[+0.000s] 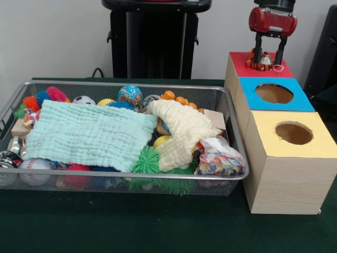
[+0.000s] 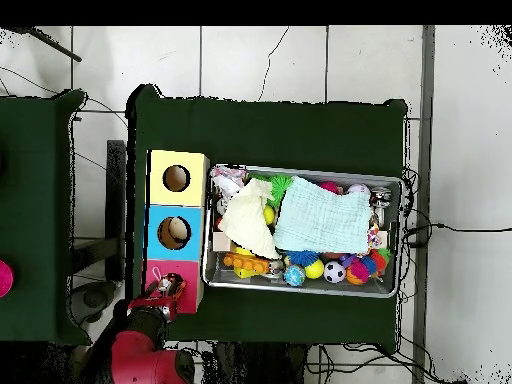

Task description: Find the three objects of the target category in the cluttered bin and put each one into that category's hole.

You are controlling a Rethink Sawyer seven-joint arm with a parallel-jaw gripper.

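Note:
The wire mesh bin point(image 1: 126, 84) holds a pile of toys under two cloths; it also shows in the overhead view point(image 2: 300, 291). My gripper point(image 1: 269, 58) hangs over the red-panelled box point(image 1: 239, 59) at the far end of the box row. Its fingers point(image 1: 258, 48) stand apart on either side of an orange striped tiger toy point(image 1: 261, 64). The toy rests on the red panel and covers the hole. In the overhead view the gripper point(image 2: 165, 295) is over the red panel point(image 2: 158, 270).
The blue-panelled hole point(image 1: 274, 93) and the yellow-panelled hole point(image 1: 294, 133) are in the nearer boxes. A mint cloth point(image 1: 89, 134) and a cream cloth point(image 1: 184, 132) cover much of the bin. Balls, spiky toys and a patterned bag point(image 1: 220, 158) lie around them.

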